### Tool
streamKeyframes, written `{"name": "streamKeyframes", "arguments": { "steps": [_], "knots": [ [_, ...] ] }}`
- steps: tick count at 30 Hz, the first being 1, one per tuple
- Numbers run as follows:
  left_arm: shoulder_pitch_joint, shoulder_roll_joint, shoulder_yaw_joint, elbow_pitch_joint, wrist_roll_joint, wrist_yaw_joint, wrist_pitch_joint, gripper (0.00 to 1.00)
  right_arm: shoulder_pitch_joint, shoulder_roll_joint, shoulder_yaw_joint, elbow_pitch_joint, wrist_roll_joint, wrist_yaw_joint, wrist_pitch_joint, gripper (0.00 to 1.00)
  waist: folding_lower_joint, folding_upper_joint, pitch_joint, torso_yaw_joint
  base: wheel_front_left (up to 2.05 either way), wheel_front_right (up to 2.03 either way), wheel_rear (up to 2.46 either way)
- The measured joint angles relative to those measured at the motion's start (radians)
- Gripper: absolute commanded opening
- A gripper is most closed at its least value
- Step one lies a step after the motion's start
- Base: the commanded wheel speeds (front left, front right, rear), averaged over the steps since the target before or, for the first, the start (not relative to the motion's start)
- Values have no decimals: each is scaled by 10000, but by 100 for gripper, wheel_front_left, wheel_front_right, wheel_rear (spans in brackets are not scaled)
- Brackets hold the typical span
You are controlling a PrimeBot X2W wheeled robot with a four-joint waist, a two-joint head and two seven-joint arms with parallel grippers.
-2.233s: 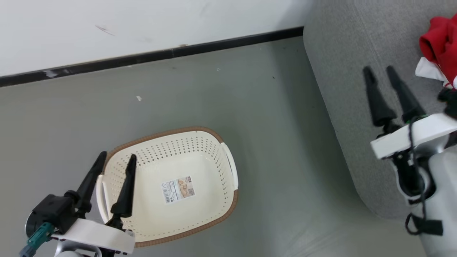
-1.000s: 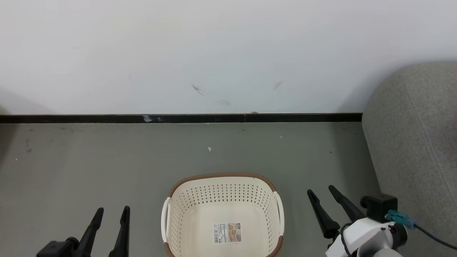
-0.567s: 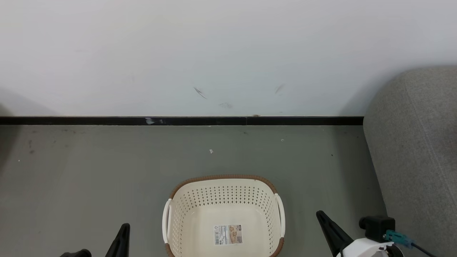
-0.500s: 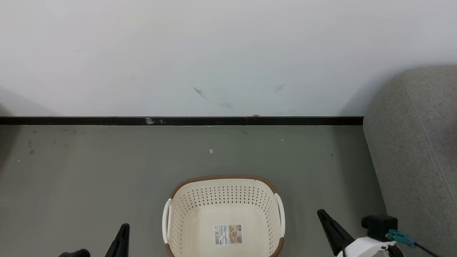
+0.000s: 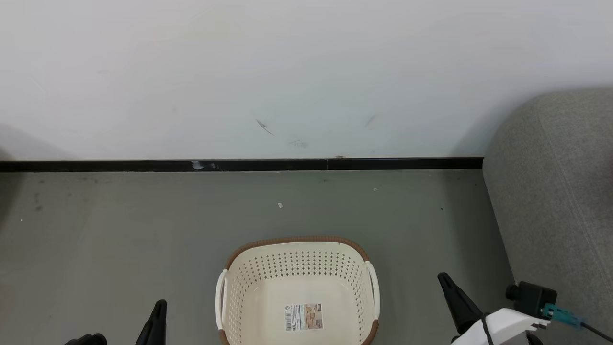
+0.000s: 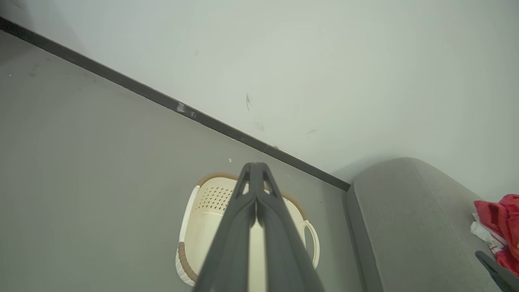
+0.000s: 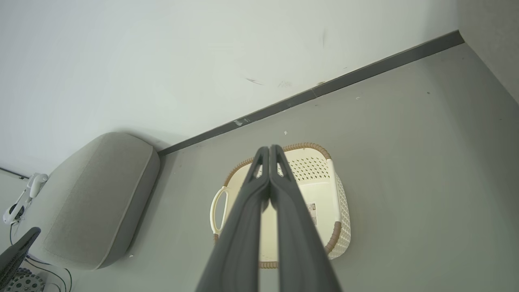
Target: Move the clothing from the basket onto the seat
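I'm looking at a pale wall (image 5: pixel 306 72) with a black baseboard (image 5: pixel 239 165) running along a grey-green floor (image 5: pixel 119 230). The basket (image 5: pixel 297 266) is sitting on that floor near me, centred between the arms: cream plastic with rows of small holes, a brown woven-look rim and white side handles. Its bottom is showing bare around a paper label (image 5: pixel 303 316).

The seat (image 5: pixel 550 191), a large grey woven cushion with a rounded corner, is rising to the right of the basket, with a strip of bare floor lying between them. In the left wrist view the clothing (image 6: pixel 500 219) is lying bunched on the seat, bright red with white patches, well apart from the basket.

The left gripper (image 6: pixel 254 167) is hanging above the floor left of the basket, its jaws clenched tip to tip on nothing. The right gripper (image 7: pixel 269 150) is hanging between basket and seat, jaws likewise pressed together and holding nothing.

In the right wrist view a second grey cushion (image 7: pixel 101 194) is standing on the side of the basket away from the seat, with a small white device (image 7: pixel 24 194) and dark cables (image 7: pixel 44 278) beside it.
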Motion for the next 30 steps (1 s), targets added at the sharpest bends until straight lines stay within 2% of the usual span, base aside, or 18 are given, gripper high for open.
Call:
{"name": "streamKeyframes", "arguments": {
  "steps": [12,17,26,30],
  "knots": [
    [-152,-132,439,157,-1191,-219,389,0,10,-2,-449,-203,1565,0,399,0,107,0,-172,-140,0,0,0],
    [-198,-247,600,221,-1657,-309,577,0,29,-6,-637,-265,2199,0,531,0,138,0,-244,-182,0,0,0],
    [-260,-349,874,374,-2464,-531,803,0,39,-10,-943,-339,3239,0,790,0,146,0,-323,-243,0,0,0],
    [-408,-399,1012,460,-2819,-640,959,0,40,-10,-1078,-380,3756,0,895,0,122,0,-339,-274,0,0,0]
  ]
}}
